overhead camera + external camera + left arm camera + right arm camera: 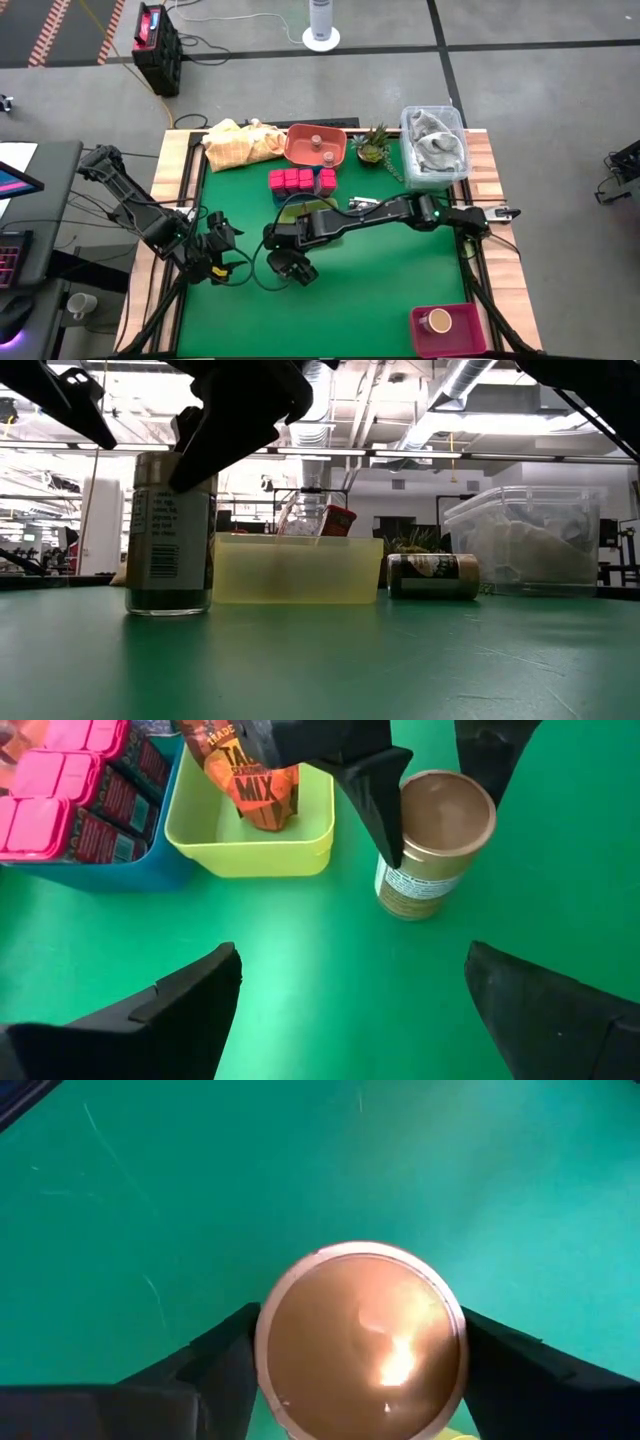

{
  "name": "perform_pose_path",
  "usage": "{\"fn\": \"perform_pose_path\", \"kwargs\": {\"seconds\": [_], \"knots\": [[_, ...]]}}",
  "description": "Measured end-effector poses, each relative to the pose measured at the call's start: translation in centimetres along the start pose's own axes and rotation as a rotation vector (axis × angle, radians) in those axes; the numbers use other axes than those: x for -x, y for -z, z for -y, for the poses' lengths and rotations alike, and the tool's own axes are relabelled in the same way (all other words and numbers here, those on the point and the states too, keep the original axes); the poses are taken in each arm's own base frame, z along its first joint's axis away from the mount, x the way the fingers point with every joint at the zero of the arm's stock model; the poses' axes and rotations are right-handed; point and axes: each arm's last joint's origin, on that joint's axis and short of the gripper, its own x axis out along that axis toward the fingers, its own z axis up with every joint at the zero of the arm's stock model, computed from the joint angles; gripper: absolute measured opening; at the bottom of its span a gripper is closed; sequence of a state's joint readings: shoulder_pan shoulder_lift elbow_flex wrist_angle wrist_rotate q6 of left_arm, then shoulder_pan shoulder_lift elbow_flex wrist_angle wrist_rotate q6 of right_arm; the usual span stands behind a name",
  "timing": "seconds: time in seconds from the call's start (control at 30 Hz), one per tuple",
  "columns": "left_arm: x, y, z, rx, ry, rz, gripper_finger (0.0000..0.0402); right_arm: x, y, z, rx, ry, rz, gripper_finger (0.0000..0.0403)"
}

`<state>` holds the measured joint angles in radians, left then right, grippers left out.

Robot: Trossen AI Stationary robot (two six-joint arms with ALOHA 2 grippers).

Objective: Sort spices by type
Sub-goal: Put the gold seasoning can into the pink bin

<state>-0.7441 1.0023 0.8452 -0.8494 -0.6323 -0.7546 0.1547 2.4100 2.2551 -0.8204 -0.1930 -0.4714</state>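
A spice jar (432, 830) with a gold lid and a printed label stands upright on the green mat (380, 280), near the yellow-green tray (250, 845). My right gripper (360, 1345) reaches over it from the table's right, with a finger on either side of the lid. My left gripper (352, 958) hovers open at the table's left, facing the jar, with nothing between its fingers. Pink-lidded jars (300, 180) sit in a blue tray. A tan jar (438, 321) stands in a pink tray. Another jar (433, 575) lies on its side behind. My right gripper pinches the jar at its top, with one finger (225, 1365) against each side of the gold lid's rim (268, 1350). The fingers slant down from above and from the table's right. The jar stays upright with its base (168, 608) on the mat.
A taco mix packet (262, 775) stands in the yellow-green tray. At the far edge are a yellow cloth (240, 142), an orange bowl (315, 147), a small green plant (372, 146) and a clear bin (433, 145). Open mat lies along the near side.
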Motion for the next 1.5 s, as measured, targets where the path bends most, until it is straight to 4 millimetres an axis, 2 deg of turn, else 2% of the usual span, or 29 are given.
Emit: {"fn": "perform_pose_path", "kwargs": {"seconds": [0.17,0.37,0.57,0.73,0.9,1.0,1.1,1.33,1.5], "knots": [[0.1,0.1,0.1,0.017,0.007,0.001,0.0366,0.3,0.5,0.1,-0.012,-0.009,-0.04,0.0304],[0.2,0.1,0.2,-0.008,0.007,0.016,0.0366,2.6,0.6,-1.5,-0.022,-0.031,-0.165,0.0304],[0.2,-0.3,0.0,-0.065,-0.106,0.12,0.0366,4.5,0.8,-5.1,-0.212,-0.114,-0.353,0.0304],[0.3,-0.5,-0.2,-0.142,-0.187,0.179,0.0366,4.5,0.2,-8.5,-0.275,-0.092,-0.455,0.0304],[0.3,-0.6,-0.1,-0.177,-0.171,0.183,0.0366,4.7,-0.1,-11.6,-0.369,-0.094,-0.543,0.0304],[0.3,-0.8,0.3,-0.205,-0.111,0.172,0.0366,5.5,-0.7,-12.9,-0.422,-0.064,-0.537,0.0304],[0.3,-1.2,0.9,-0.252,-0.018,0.174,0.0366,7.7,-1.7,-14.4,-0.486,-0.006,-0.492,0.0304],[0.0,-1.3,2.5,-0.368,0.188,0.24,0.0366,14.6,-3.1,-18.8,-0.577,0.244,-0.359,0.0304],[-1.2,-0.4,2.9,-0.366,0.255,0.287,0.0366,17.5,-3.5,-21.3,-0.642,0.375,-0.248,0.0304]]}}
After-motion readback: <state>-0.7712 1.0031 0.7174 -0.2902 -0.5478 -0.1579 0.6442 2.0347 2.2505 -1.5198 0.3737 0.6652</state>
